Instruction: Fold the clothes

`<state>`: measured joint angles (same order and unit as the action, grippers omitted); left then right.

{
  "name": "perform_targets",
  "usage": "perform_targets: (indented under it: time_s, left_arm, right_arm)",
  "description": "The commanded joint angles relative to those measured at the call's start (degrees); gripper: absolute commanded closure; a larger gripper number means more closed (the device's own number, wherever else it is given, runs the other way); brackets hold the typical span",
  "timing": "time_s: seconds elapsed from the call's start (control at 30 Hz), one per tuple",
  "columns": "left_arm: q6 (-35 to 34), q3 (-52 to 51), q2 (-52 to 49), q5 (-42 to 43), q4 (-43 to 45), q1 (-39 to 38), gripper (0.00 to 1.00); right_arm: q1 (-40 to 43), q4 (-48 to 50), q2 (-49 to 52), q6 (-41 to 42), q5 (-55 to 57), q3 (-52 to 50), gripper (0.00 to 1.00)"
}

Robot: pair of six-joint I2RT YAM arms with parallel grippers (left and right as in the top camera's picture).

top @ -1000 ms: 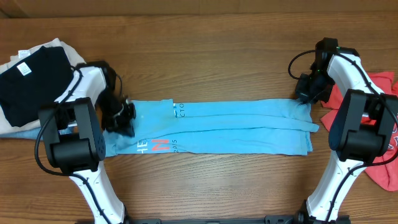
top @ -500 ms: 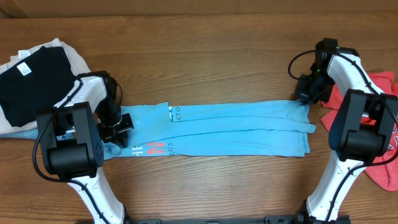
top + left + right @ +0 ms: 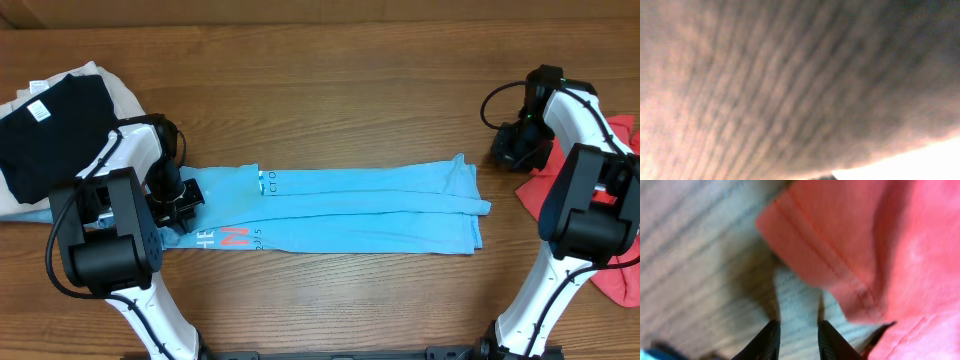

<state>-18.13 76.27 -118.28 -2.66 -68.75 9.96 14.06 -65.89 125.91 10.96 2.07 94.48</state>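
The light blue T-shirt (image 3: 350, 205) lies folded into a long narrow strip across the middle of the table, its red-orange lettering near the left end. My left gripper (image 3: 180, 203) sits on that left end, shut on the fabric. Its wrist view shows mostly blurred, ribbed cloth. My right gripper (image 3: 512, 152) hovers just past the strip's right end, apart from it. In the right wrist view this gripper (image 3: 799, 335) is open, with bare table between the dark fingers (image 3: 771, 337). The red T-shirt (image 3: 620, 210) (image 3: 880, 240) lies crumpled at the right edge, close beside the right gripper.
A pile with a black garment (image 3: 50, 125) on top of pale cloth (image 3: 112, 88) sits at the back left. Both arm bases (image 3: 150, 320) (image 3: 535, 310) stand at the table's front edge.
The right gripper opened, let go of the blue shirt's right end and moved right toward the red shirt. The left gripper pulled the strip a little to the left.
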Motion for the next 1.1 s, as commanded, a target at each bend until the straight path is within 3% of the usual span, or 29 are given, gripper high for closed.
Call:
perform_targets:
  time_s: [0.0, 0.27, 0.43, 0.73, 0.9, 1.07]
  left_arm:
    - [-1.09, 0.83, -2.56, -5.57, 3.3, 1.29, 0.9]
    - [0.59, 11.17, 3.61, 4.15, -0.26, 0.96, 0.82]
    - [0.59, 14.36, 9.46, 4.22, -1.07, 0.5, 0.6]
    - [0.81, 14.32, 11.91, 4.22, -3.85, 0.5, 0.57]
    - [0.81, 14.32, 11.91, 4.39, -3.8, 0.5, 0.55]
    - [0.83, 14.32, 11.91, 4.39, -3.85, 0.5, 0.54]
  right_arm:
    - [1.25, -1.86, -0.33, -6.99, -7.23, 1.64, 0.69]
    - [4.09, -9.6, -0.33, -19.08, -18.51, 1.49, 0.43]
    - [5.31, -14.01, -0.33, -27.32, -28.65, 0.5, 0.32]
    - [5.11, -9.62, -0.33, -25.68, -28.83, -10.08, 0.31]
    - [3.96, -5.4, -0.33, -25.57, -34.64, -16.41, 0.32]
    - [0.28, -3.52, -0.33, -25.4, -34.73, -18.69, 0.42]
